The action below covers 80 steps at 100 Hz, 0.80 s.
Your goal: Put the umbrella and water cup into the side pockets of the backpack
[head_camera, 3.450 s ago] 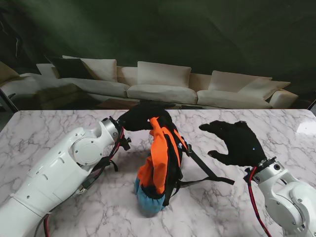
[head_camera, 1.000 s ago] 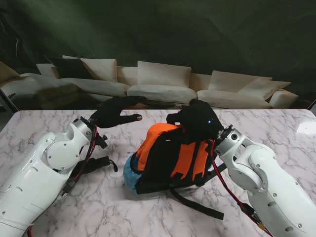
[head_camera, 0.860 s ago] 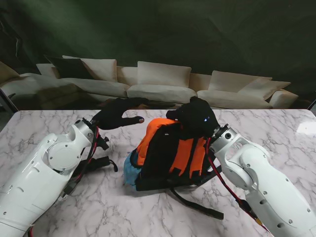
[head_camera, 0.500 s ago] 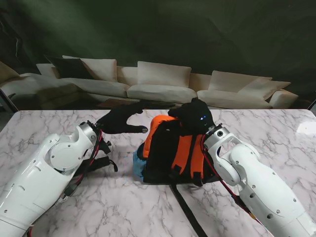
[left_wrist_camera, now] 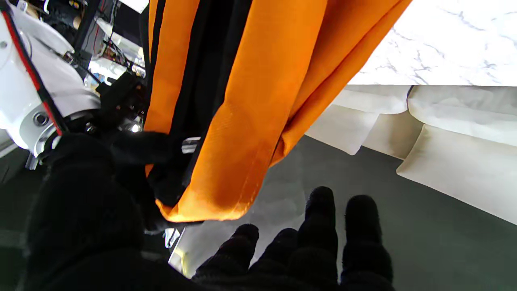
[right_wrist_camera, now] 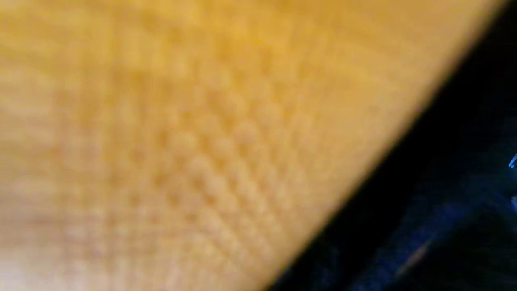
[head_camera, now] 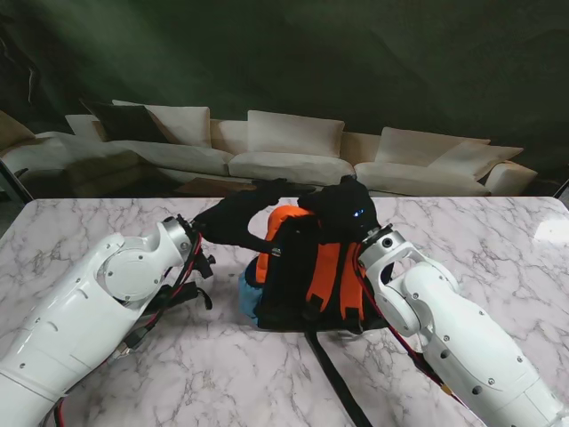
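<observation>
The orange and black backpack [head_camera: 311, 271] stands upright in the middle of the table, with a blue part [head_camera: 246, 294] low on its left side. My right hand [head_camera: 343, 208] is shut on the backpack's top and holds it up. My left hand [head_camera: 238, 219] is open, fingers apart, right beside the top left edge of the bag. In the left wrist view the orange fabric [left_wrist_camera: 242, 101] hangs close to my fingers [left_wrist_camera: 323, 234], which hold nothing. Blurred orange cloth [right_wrist_camera: 181, 133] fills the right wrist view. The black folded umbrella lies on the table, partly hidden behind my left forearm; I see no water cup.
A black strap [head_camera: 333, 384] trails from the backpack over the marble table [head_camera: 498, 240] toward me. A pale sofa [head_camera: 293, 151] stands beyond the far edge. Both white forearms flank the bag closely.
The right hand has come onto the backpack's top. My left hand let go earlier, and has now moved right, back to the bag's top.
</observation>
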Motion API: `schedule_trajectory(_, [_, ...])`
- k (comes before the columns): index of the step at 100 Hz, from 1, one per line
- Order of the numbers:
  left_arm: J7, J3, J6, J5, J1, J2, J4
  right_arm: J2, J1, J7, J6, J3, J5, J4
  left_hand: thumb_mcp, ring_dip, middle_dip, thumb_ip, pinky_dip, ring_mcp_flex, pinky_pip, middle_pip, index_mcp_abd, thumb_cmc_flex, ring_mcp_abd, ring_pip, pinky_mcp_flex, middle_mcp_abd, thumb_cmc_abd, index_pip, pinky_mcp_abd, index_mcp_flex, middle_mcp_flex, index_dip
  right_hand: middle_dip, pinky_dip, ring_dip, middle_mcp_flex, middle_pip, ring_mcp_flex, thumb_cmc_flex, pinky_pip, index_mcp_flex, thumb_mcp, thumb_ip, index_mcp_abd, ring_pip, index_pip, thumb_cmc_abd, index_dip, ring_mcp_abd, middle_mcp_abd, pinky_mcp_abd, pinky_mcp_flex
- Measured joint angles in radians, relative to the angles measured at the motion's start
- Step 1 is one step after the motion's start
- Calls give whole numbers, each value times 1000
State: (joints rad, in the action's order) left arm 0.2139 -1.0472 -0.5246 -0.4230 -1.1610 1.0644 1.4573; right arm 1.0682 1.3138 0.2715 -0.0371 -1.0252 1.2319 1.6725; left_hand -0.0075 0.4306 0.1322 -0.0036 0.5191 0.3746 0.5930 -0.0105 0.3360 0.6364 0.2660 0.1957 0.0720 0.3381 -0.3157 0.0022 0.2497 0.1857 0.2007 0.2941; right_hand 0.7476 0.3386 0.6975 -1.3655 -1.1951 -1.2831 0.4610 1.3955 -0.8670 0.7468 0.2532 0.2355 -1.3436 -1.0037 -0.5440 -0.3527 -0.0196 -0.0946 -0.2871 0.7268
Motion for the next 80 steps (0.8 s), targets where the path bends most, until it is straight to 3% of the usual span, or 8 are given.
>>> schedule_trajectory(19, [18,78,48,-22,66,0,-42,1,23,9,-14,-8,-1,19,2,0,12,0,0,6,5,0,27,77,-9,5,40,19,-30,0,-35,0,4,-7,-10,0,-24,0,22,-1,11,-2,11,-5,0,0,52,13,0,3,-1,7,1,-12])
schedule_trajectory(34, [33,136,69,37,108,6,-93,2,43,16,-30,-16,-1,35,2,0,57,0,-1,104,90,31,38,122,-31,41,91,18,-42,7,-57,0,130,14,-10,0,-37,0,37,-1,34,-9,11,-9,0,0,88,13,-1,3,-4,16,1,-21])
schedule_trajectory(40, [27,143,75,37,114,13,-105,1,49,17,-38,-18,-1,40,33,14,84,0,-6,181,146,59,39,156,-42,61,131,-12,-48,38,-60,4,226,36,-12,0,-64,0,51,-1,41,-13,12,-9,0,-1,149,13,-1,3,-5,20,1,-32])
schedule_trajectory(45, [25,143,86,39,113,17,-104,1,54,15,-49,-21,-3,44,51,16,120,0,-9,224,189,101,35,189,-56,71,160,-47,-58,86,-72,70,296,70,-19,0,-103,6,66,-1,48,-31,12,-9,0,-2,248,14,-1,13,-7,31,1,-51])
schedule_trajectory(55, [-20,157,91,36,111,22,-105,2,70,-19,-76,-36,-55,63,65,29,201,0,-10,303,256,223,-49,292,-88,92,211,-123,-18,200,-96,197,403,195,-35,1,-157,51,127,-1,50,-65,48,-16,-24,-23,430,28,20,27,-20,56,1,-90])
schedule_trajectory(64, [-48,160,96,32,106,30,-106,6,92,-27,-79,-50,-109,78,72,65,247,-7,-10,398,332,317,-127,379,-104,152,260,-171,9,356,-103,274,510,355,-43,22,-166,147,192,24,10,-85,60,-45,-59,-73,591,140,74,-6,-39,91,1,-133])
schedule_trajectory(73, [-57,157,99,32,98,38,-106,13,128,-25,-76,-75,-111,103,59,110,372,-8,-10,470,395,337,-204,470,-113,215,308,-208,34,535,-109,298,621,459,-120,36,-175,382,366,212,-42,-119,122,-56,-127,-107,781,282,116,-119,-50,120,1,-229])
schedule_trajectory(80, [-60,156,99,30,94,40,-104,16,167,-44,-78,-107,-105,141,59,128,423,-8,-10,510,420,334,-242,496,-117,242,345,-232,44,634,-109,321,688,465,-191,40,-213,558,474,389,-59,-157,190,-97,-137,-116,876,354,124,-153,-67,141,0,-317])
